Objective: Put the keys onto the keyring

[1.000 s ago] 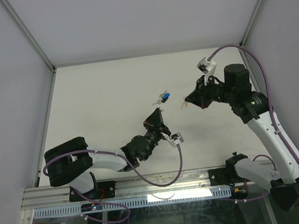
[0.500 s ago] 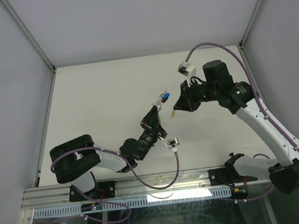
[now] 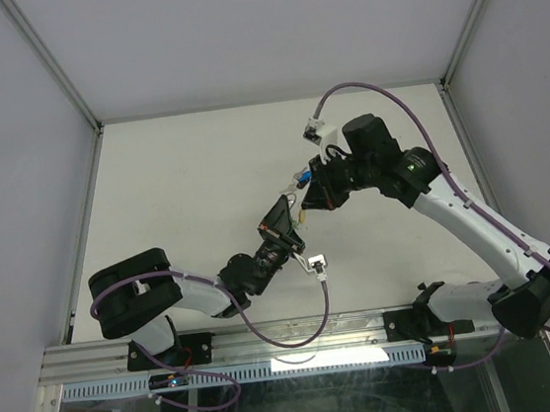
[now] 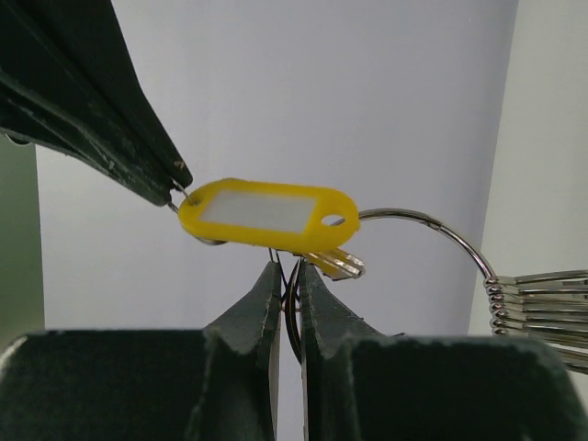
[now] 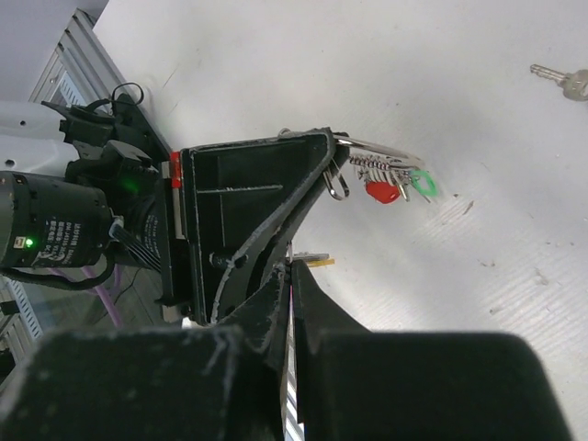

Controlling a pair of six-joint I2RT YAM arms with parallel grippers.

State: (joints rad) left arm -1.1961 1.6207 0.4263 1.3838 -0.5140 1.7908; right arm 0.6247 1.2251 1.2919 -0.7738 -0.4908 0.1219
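Top view first: black left fingers (image 3: 281,217) and black right fingers (image 3: 320,199) tip to tip above the middle of the white counter (image 3: 172,178). Small blue-headed key (image 3: 303,176) lying on it just beyond them. Too small here to tell much else.

Left wrist view: left fingers (image 4: 257,303) pinched narrow on the thin silver wire keyring (image 4: 432,225), held up off the counter, with a stack of silver keys (image 4: 542,294) hanging off to the right. Yellow plastic-headed key (image 4: 266,213) right above those tips, nipped at its left end by the right fingers at top left. Not threaded yet, looks like.

Right wrist view: right fingers (image 5: 322,303) closed down to a sliver, a bit of yellow poking out just past the tips. Red and green key heads (image 5: 379,191) dangling off the ring beyond the left arm's black housing. Another bare silver key (image 5: 562,81) on the counter at the far corner.

For the step in hand: hold the left grip dead steady, find the ring's split end, and slide the yellow one's hole on slowly with no twisting. Probably fiddly, with wire that thin and easy to slip.
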